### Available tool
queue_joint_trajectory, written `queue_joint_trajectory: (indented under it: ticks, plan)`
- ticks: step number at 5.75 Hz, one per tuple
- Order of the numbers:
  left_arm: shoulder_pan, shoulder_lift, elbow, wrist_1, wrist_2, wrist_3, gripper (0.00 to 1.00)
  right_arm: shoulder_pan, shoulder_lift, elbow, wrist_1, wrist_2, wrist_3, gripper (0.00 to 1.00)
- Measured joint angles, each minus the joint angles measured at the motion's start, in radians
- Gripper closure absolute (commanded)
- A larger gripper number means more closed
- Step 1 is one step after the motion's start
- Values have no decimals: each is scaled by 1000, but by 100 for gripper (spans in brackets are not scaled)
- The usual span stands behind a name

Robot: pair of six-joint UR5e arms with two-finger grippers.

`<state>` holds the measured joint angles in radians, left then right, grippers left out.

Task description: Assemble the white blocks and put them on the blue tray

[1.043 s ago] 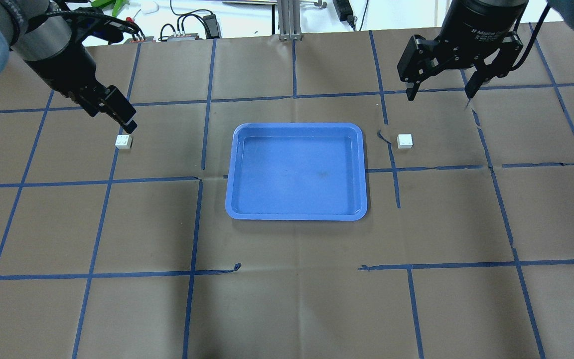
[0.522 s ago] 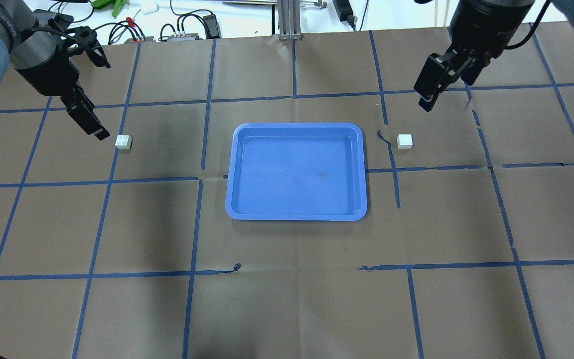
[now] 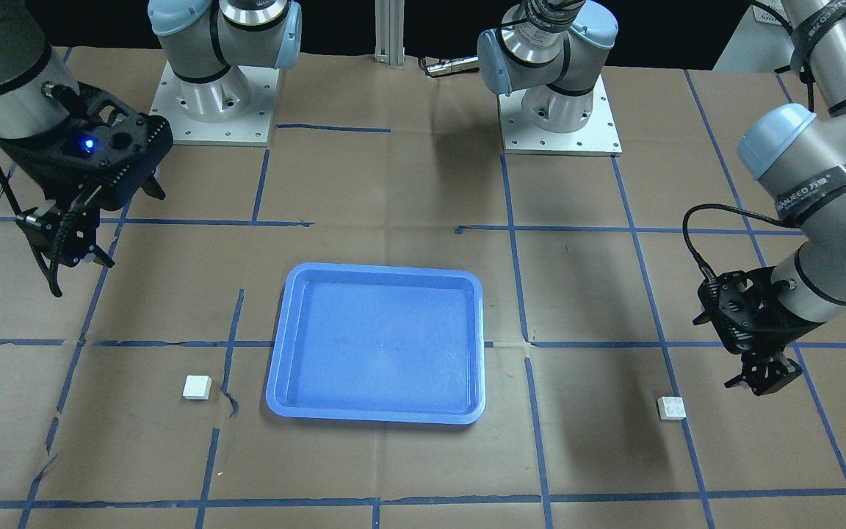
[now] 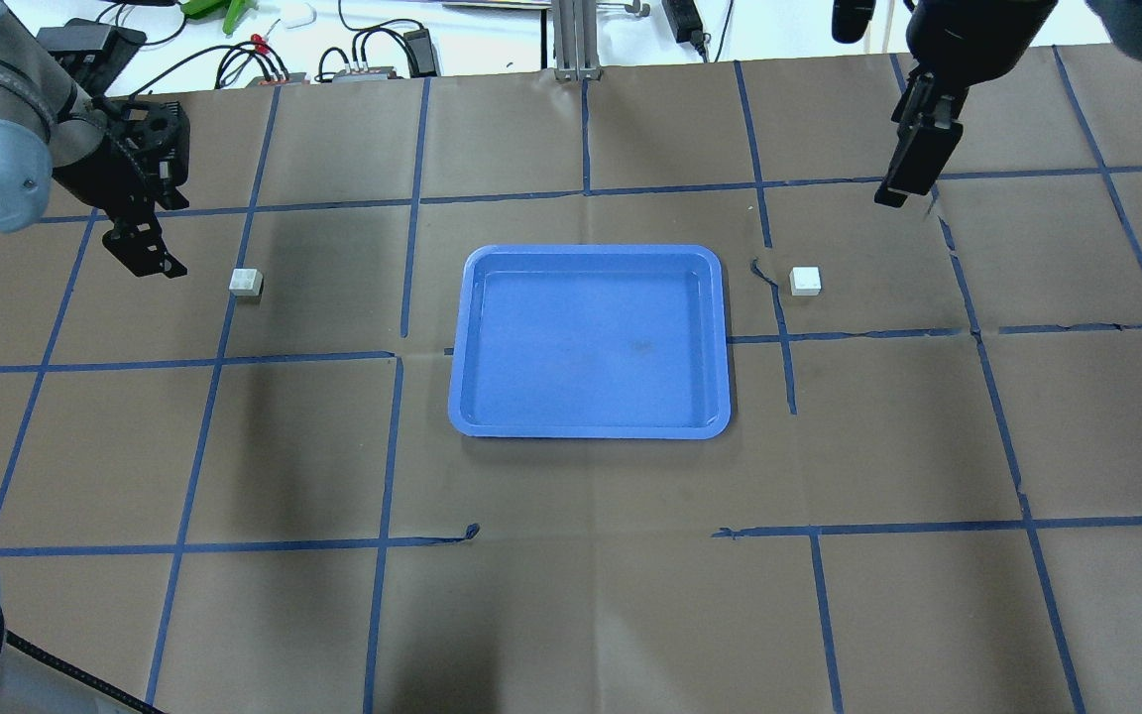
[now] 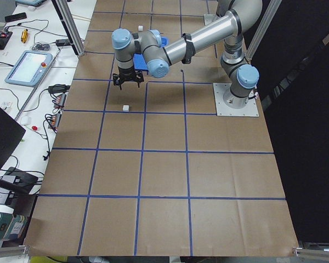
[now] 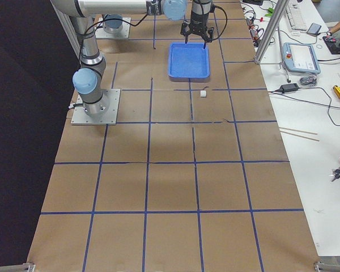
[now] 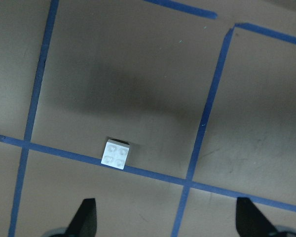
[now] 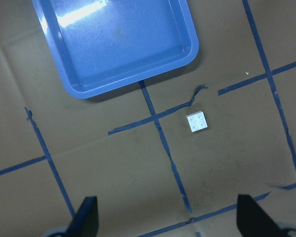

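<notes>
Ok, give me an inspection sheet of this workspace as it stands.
Surface: table covered in brown paper with a blue tape grid.
Job's things: blue tray central, nothing in it; left white block and right white block apart on the paper, either side, unassembled.
Clutter: nothing seen.
Grippers: left gripper and right gripper both open, the right one high above the table.
Cables: black cable looped at the left wrist.
Surroundings: bench with leads beyond the table; teach pendant.

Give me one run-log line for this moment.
left gripper open; right gripper open; left white block on table; right white block on table; blue tray empty
</notes>
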<state>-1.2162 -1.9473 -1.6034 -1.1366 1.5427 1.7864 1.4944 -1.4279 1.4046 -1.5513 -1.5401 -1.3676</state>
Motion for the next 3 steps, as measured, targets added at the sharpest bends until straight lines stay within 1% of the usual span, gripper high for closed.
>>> queue_joint_trajectory:
  ticks: [1,2,3]
  plan:
    - [12,-38,-24,64,-3,56,2,-27,36,-23,-16,4,-161,0]
    - [25,-78,-38,112,-9,86,2,-47,87,-46,-27,9,-279,0]
    - [31,-115,-44,135,-17,119,2,-68,137,-57,-44,35,-364,0]
